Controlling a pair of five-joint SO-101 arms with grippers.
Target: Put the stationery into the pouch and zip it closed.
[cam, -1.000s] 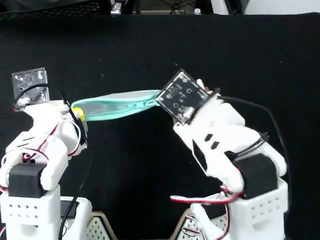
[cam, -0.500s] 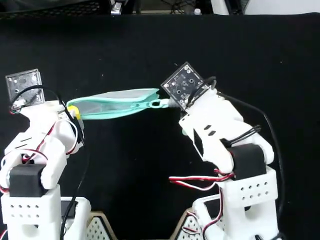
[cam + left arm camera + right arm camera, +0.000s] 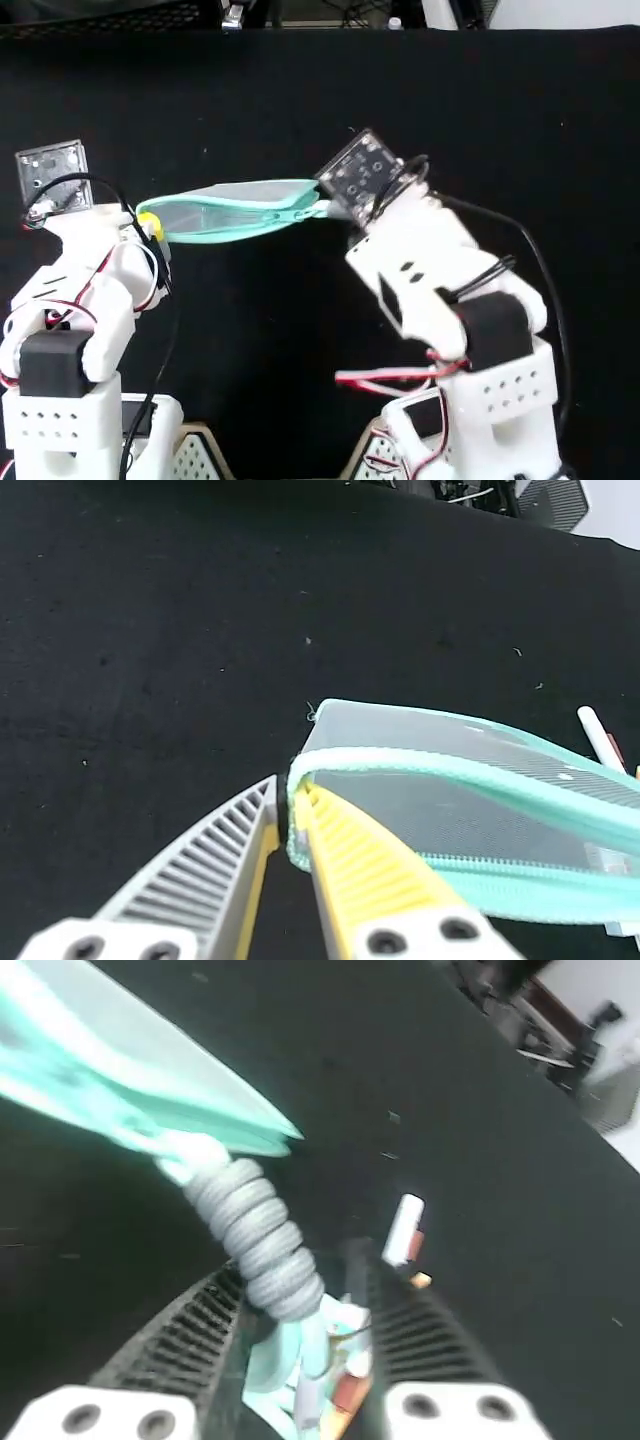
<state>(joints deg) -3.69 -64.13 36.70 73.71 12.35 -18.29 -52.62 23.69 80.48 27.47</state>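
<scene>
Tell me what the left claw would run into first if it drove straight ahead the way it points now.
The left claw pinches the end of the pouch, so it would push that first. Beyond its tips lies bare black table, though depth is unclear.

- The black tabletop [image 3: 520,120] stretches wide, flecked with bits of lint.
- One small white stick [image 3: 597,735], orange-brown at one end, lies on it.

— High view, position?
— Fixed, high on the robot's side, looking down and forward over the table [image 3: 300,90], at a distance.
— Wrist views?
— Each close in, looking out past its own gripper: left gripper [image 3: 285,798], right gripper [image 3: 305,1270]. All three share the pouch [image 3: 230,212].
</scene>
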